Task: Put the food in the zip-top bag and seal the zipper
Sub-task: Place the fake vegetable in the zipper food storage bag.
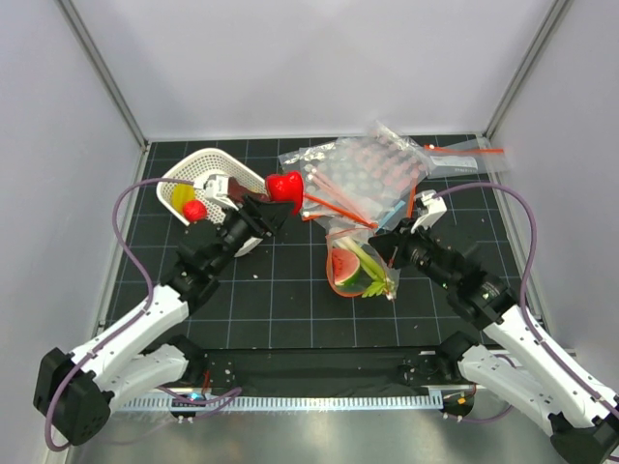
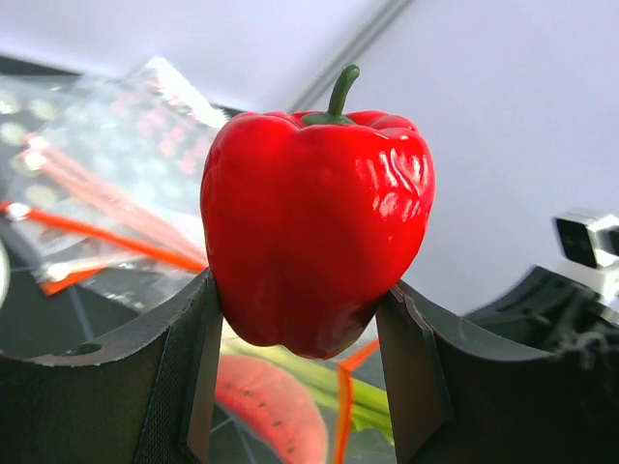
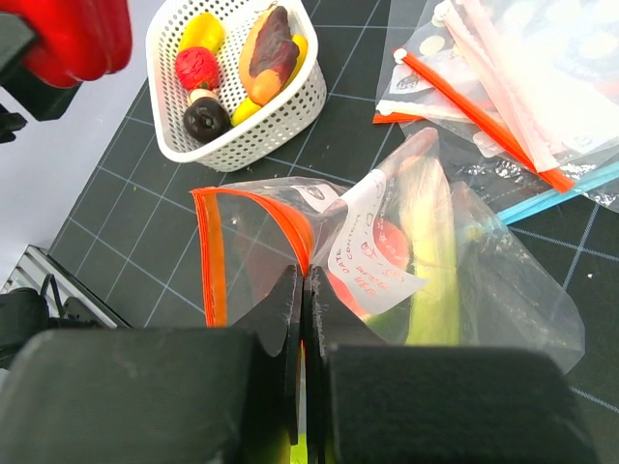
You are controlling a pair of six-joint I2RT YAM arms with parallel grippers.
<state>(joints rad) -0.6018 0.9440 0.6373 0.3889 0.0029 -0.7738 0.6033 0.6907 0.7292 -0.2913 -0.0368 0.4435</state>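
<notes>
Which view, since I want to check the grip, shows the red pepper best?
Left wrist: the red pepper fills the frame, pinched by the left gripper. Top external shows it small, from above; right wrist catches only a cropped red corner.

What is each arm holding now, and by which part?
Left fingers grip the red pepper by its lower sides, stem up. Right fingers pinch the bag at its zipper edge.

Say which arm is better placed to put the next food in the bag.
Left: the left tool grips a red pepper, raised beside the bag. The right tool is shut on the bag's zipper, holding the mouth open.
</notes>
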